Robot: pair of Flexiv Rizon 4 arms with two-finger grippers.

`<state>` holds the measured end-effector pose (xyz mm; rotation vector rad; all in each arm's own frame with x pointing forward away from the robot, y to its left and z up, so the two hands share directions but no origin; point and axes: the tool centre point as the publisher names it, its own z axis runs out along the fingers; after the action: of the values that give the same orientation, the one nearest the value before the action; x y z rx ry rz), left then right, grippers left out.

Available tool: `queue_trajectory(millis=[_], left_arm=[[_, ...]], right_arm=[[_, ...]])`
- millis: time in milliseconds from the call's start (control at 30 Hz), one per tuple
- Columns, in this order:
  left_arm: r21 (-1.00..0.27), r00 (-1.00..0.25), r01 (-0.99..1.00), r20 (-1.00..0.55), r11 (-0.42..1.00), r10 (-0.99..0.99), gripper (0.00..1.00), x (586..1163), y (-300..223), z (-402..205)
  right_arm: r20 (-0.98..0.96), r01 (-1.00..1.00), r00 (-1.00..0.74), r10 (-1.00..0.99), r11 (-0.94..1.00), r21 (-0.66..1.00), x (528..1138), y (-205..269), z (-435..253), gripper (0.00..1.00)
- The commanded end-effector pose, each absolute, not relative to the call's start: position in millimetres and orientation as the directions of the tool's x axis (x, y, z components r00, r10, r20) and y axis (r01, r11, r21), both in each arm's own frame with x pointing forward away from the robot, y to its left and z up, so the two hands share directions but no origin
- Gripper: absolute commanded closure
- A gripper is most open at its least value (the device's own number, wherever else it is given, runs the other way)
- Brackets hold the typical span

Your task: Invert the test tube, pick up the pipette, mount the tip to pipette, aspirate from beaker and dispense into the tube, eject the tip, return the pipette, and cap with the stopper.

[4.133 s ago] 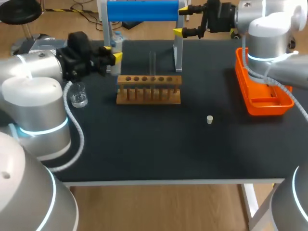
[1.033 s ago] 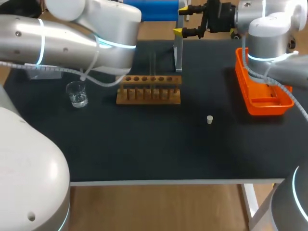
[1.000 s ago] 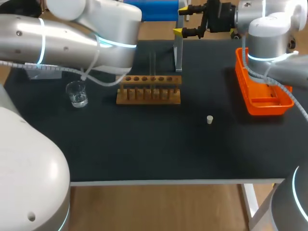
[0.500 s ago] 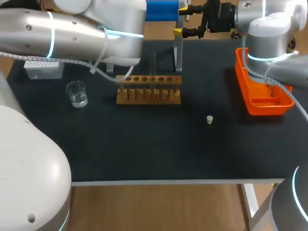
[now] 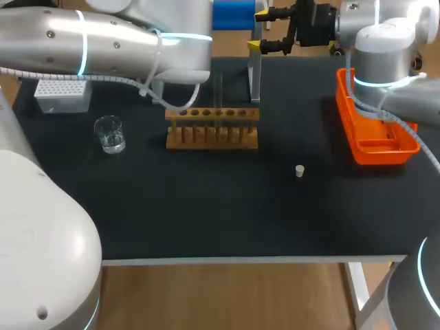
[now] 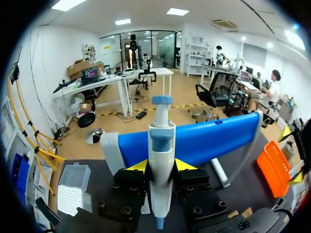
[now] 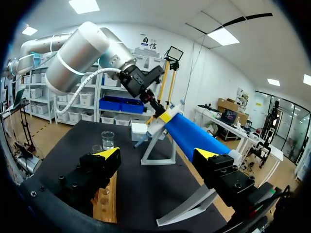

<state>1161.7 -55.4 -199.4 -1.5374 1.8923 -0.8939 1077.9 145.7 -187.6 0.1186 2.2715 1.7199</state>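
**Count.** One pipette (image 6: 161, 141), one test tube (image 5: 218, 91), one beaker (image 5: 110, 134), one stopper (image 5: 300, 170), one tip box (image 5: 62, 95), one rack (image 5: 213, 128), one blue stand (image 6: 204, 141) and one orange tray (image 5: 375, 134).

**Layout.**
- The test tube stands upright in the rack.
- The beaker is just beside the rack's left end, and the tip box is behind the beaker.
- The stopper lies alone on the table (image 5: 206, 206), between rack and tray and nearer the front edge.
- The stand is behind the rack at the far edge.
- The left arm (image 5: 103, 38) crosses above the far left of the table and hides its own gripper in the head view.

**Grippers.**
- The left gripper (image 6: 160, 166) is closed on the pipette, with one yellow tip against each side of the body. The pipette runs crosswise to the fingers, just in front of the stand's blue bar.
- The right gripper (image 5: 260, 30) has its fingers spread wide with nothing between them. It is at the stand's right end, well apart from the tray.
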Motion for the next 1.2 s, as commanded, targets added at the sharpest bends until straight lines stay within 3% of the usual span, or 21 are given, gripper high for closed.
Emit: queue_trajectory(millis=[33, 67, 200, 233, 267, 967, 1100, 1200], left_arm=[[-0.741, -0.203, -0.658, 0.0, 0.136, -0.979, 1.0, 1165.5, -58.9, -199.5], [-0.739, -0.204, -0.66, 0.002, 0.136, -0.979, 0.95, 1165.3, -59.1, -200.2], [-0.73, -0.207, -0.67, 0.007, 0.137, -0.978, 0.47, 1164.3, -60.1, -203.5], [-0.729, -0.207, -0.671, 0.008, 0.136, -0.978, 0.12, 1164.1, -60.3, -203.9], [-0.728, -0.207, -0.672, 0.009, 0.136, -0.978, 0.0, 1163.9, -60.4, -204.2], [-0.738, -0.237, -0.658, 0.016, 0.148, -0.971, 0.0, 1132.6, -65.1, -176.2], [-0.76, -0.288, -0.63, 0.034, 0.162, -0.957, 0.0, 1115.1, -61.8, -163.8], [-0.797, -0.4, -0.577, 0.083, 0.18, -0.913, 0.0, 1095.8, -63.4, -154.8]], right_arm=[[-0.177, -0.107, -0.956, 0.232, 0.285, 0.952, 1079.5, 145.2, -187.6, 0.0], [-0.177, -0.107, -0.956, 0.232, 0.285, 0.952, 1079.5, 145.2, -187.6, 0.0], [-0.177, -0.107, -0.956, 0.232, 0.285, 0.952, 1079.5, 145.2, -187.6, 0.0], [-0.177, -0.107, -0.956, 0.232, 0.285, 0.952, 1079.5, 145.2, -187.6, 0.0], [-0.177, -0.107, -0.956, 0.232, 0.285, 0.952, 1079.5, 145.2, -187.6, 0.0], [-0.177, -0.107, -0.956, 0.232, 0.285, 0.952, 1079.5, 145.2, -187.6, 0.0], [-0.177, -0.107, -0.956, 0.232, 0.285, 0.952, 1079.5, 145.2, -187.6, 0.0], [-0.177, -0.107, -0.956, 0.232, 0.285, 0.952, 1079.5, 145.2, -187.6, 0.0]])
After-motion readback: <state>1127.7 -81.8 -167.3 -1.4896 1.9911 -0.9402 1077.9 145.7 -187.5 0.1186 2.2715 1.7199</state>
